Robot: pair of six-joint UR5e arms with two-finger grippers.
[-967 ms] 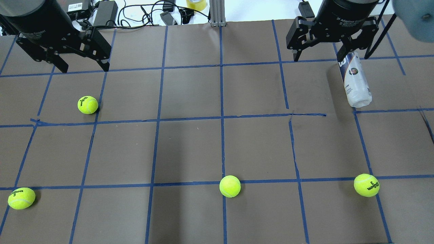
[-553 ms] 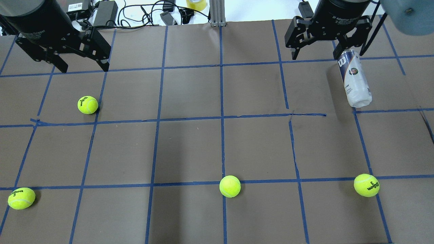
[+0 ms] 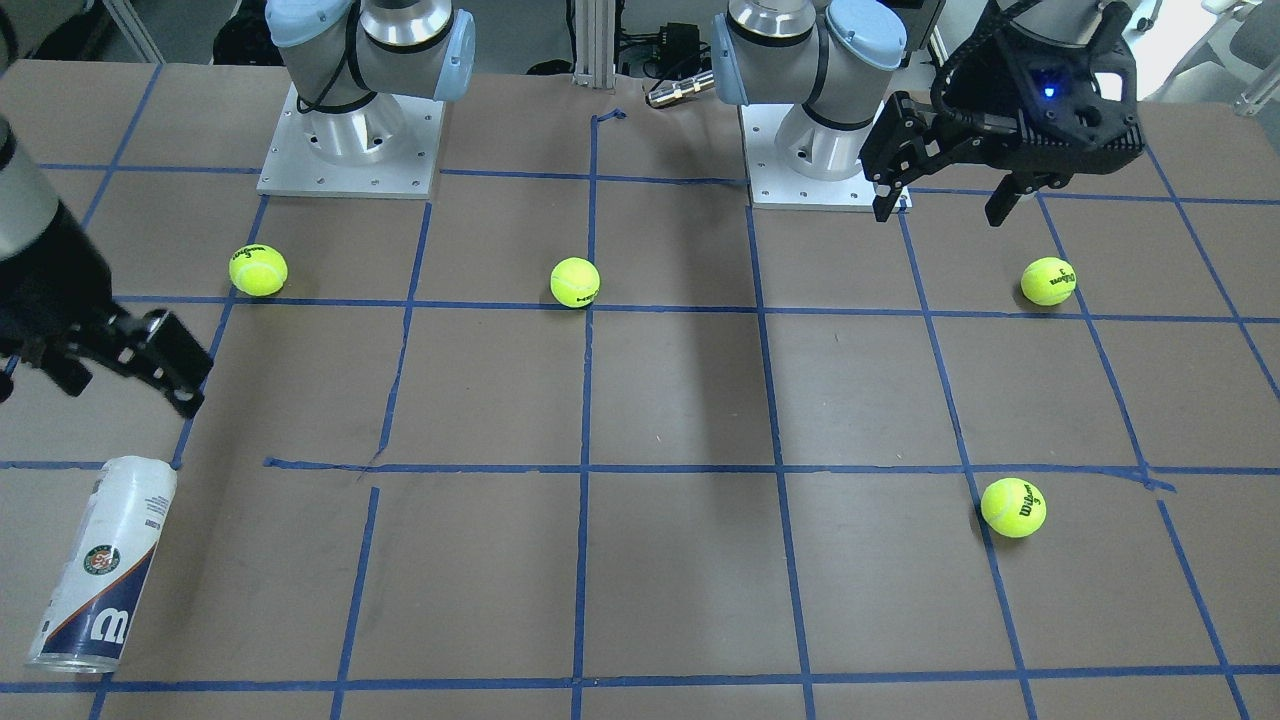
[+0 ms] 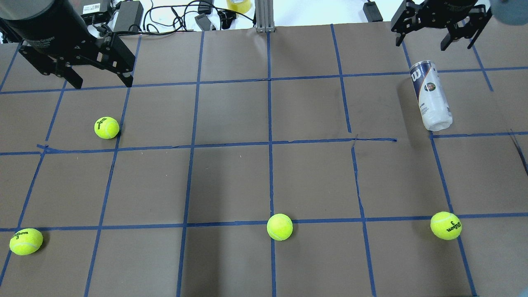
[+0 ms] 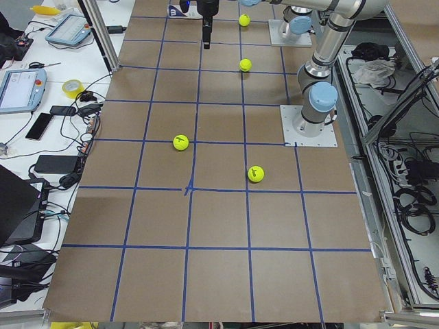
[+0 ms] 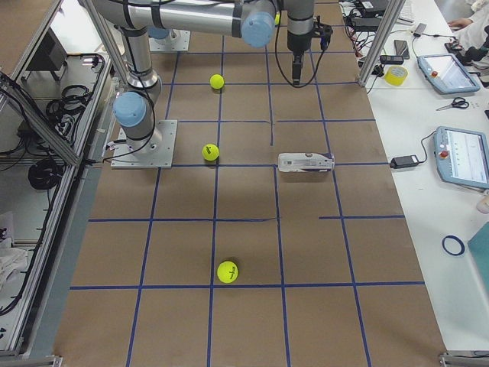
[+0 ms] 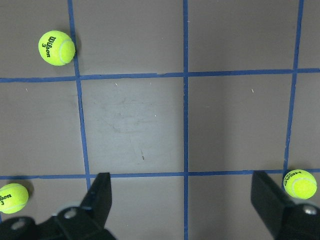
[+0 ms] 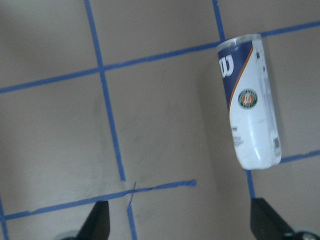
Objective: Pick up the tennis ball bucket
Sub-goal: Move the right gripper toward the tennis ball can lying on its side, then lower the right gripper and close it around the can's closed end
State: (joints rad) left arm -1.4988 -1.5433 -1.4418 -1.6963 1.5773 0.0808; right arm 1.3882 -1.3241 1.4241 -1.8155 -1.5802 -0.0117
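Observation:
The tennis ball bucket [image 4: 430, 95] lies on its side on the brown table at the far right, its navy "W" end pointing toward the far edge. It also shows in the front view [image 3: 100, 565], the right side view [image 6: 306, 162] and the right wrist view [image 8: 250, 115]. My right gripper [image 4: 433, 39] is open and empty, raised beyond the bucket's W end and apart from it. It also shows in the front view [image 3: 125, 385]. My left gripper [image 4: 102, 82] is open and empty, hovering at the far left, and also shows in the front view [image 3: 942, 208].
Several yellow-green tennis balls lie on the table: one near the left gripper [image 4: 107, 128], one front left [image 4: 26, 241], one front middle [image 4: 279, 226], one front right [image 4: 446, 225]. Cables and power adapters [image 4: 128, 14] and a metal post [image 4: 264, 16] line the far edge.
My right gripper has moved from over the bucket's W end toward the far edge and to the right, still open. The bucket and the left arm have not moved.

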